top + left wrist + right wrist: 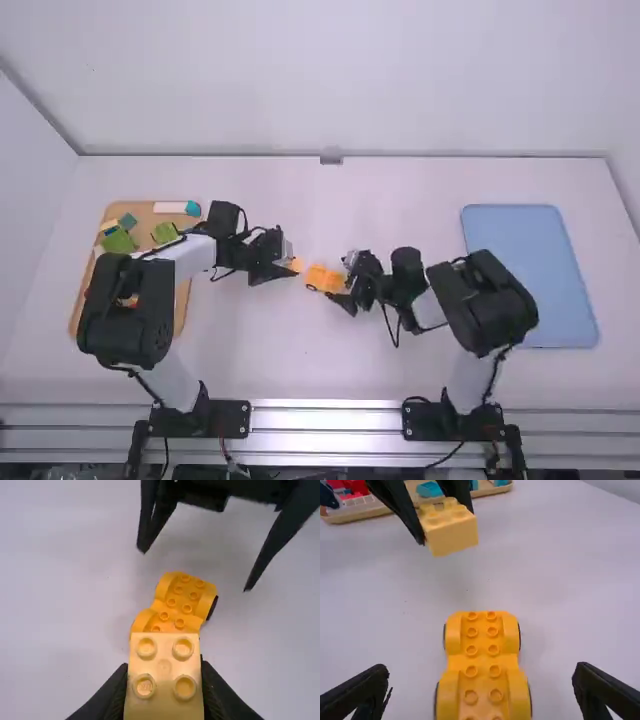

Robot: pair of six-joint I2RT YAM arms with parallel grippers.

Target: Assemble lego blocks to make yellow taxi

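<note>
Right now I've got my left gripper (288,264) closed around a four-studded yellow block (164,675), a finger pressed to each side, held above the table near the taxi's base. That yellow wheeled base (482,665) sits on the white table (250,350) between my two arms, wheels down and studs up, with the block still separate from it. My right gripper (341,282) is spread wide with nothing in its grasp; from its wrist view I see the base lying between the lines of its two fingers, clear of both. Over on the left I can see the wooden tray (181,310) with green blocks (118,241), a teal one (193,208) and, from the right wrist, some red pieces (356,486). Off to the right lies the blue tray (530,275).
</note>
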